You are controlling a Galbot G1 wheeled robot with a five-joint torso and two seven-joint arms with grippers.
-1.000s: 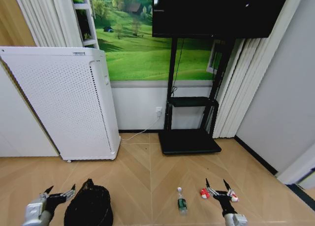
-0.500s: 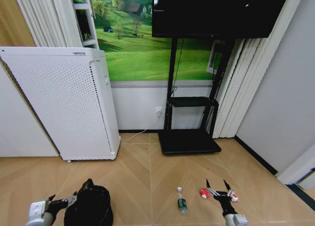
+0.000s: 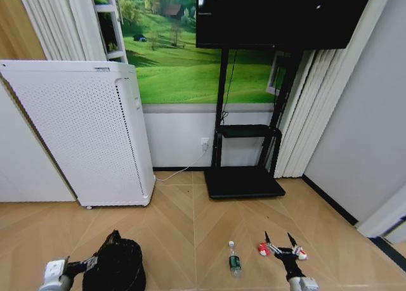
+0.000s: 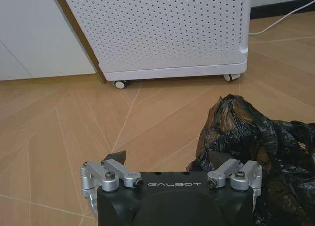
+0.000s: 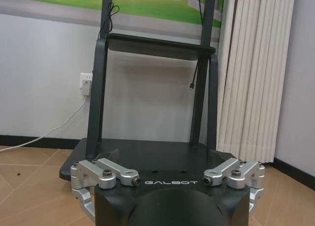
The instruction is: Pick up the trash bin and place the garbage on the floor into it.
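1. Black, plastic-lined round wire-mesh trash bin stands on the tan herringbone parquet floor, its base cut off.
2. Left gripper at its rim, fingers spread, one in the liner folds.
3. Right gripper spread wide, empty, over red-and-white crumpled wrappers; clear green-labelled bottle beside.

Bright even indoor light, soft shadows, wide-angle edge distortion

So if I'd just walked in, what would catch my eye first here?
Probably the tall white air purifier standing at the left against the wall, and the big dark screen on its black stand before a green meadow mural. Down on the wood floor, the black trash bin with its crumpled liner sits beside the left gripper, while a small bottle and red-and-white wrappers lie by the open right gripper.
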